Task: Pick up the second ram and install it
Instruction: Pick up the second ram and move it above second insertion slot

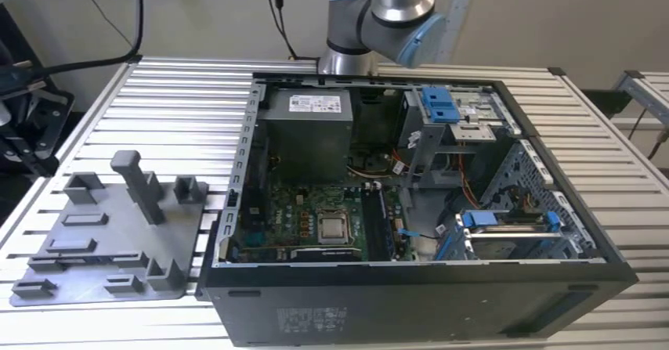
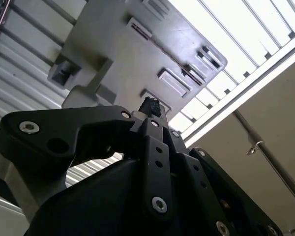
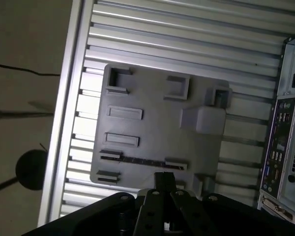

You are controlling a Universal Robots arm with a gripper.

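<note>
A slatted silver metal table (image 1: pixel 157 107) carries a flat grey plastic tray (image 1: pixel 105 232) at the exterior view's left. Just beside it, at the exterior view's right, is an open black computer case (image 1: pixel 418 303), lying on its side with the green circuit board showing. An upright grey post (image 1: pixel 141 185) rises from the far half of the tray. The silver and blue robot arm (image 1: pixel 381 13) stands at the far edge of the table, behind the case.

In the first wrist view, looking down on the tray (image 3: pixel 152 128), the second ram (image 3: pixel 142 161) is a long, thin dark strip seen edge-on. It stands in the tray between two small grey holders, one at each end. The black two-fingered claw (image 3: pixel 162 178) hangs above the tray, near the ram's middle but clear of it. Its fingers are drawn together with nothing between them. The case's rear panel (image 3: pixel 285 147), with its ports, lies beside the tray.

In the second wrist view the claw (image 2: pixel 150 105) points at the tray (image 2: pixel 118 59), its fingertips meeting.
</note>
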